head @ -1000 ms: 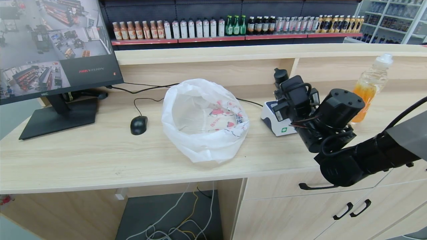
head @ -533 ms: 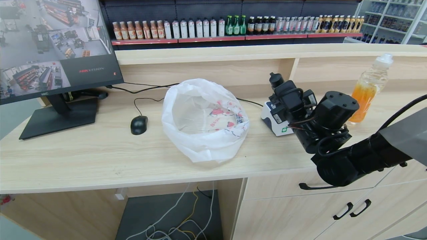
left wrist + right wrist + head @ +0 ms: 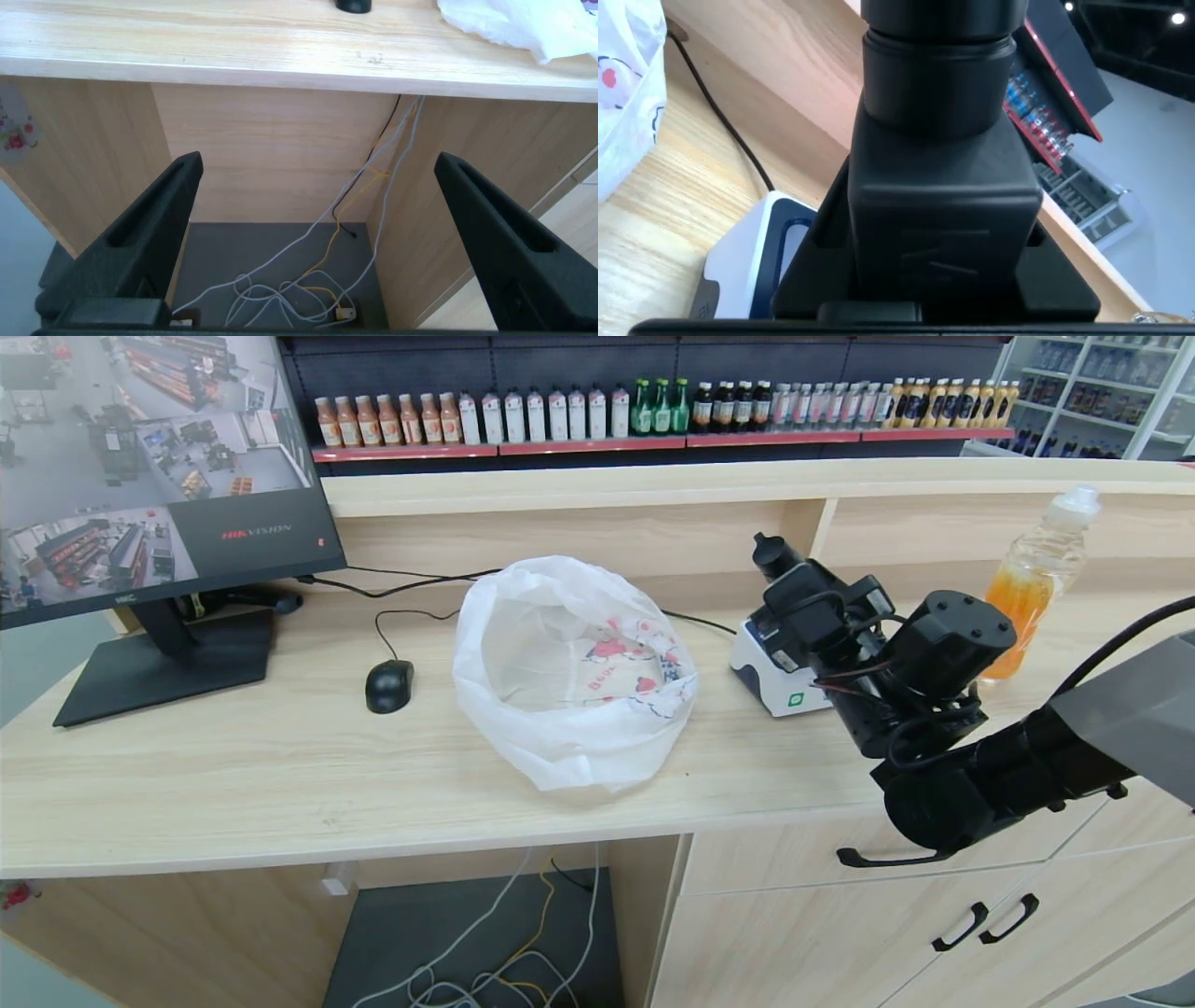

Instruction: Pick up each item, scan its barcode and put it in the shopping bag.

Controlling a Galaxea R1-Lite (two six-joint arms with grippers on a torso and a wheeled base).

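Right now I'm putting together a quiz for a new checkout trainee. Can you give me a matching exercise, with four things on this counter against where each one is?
Things:
1. shopping bag
2. mouse
3. orange drink bottle
4. black bottle

Places:
A. held in the right gripper, by the scanner
B. far right of the counter
C. middle of the counter
D. between the monitor stand and the shopping bag

Pairs: 1-C, 2-D, 3-B, 4-A
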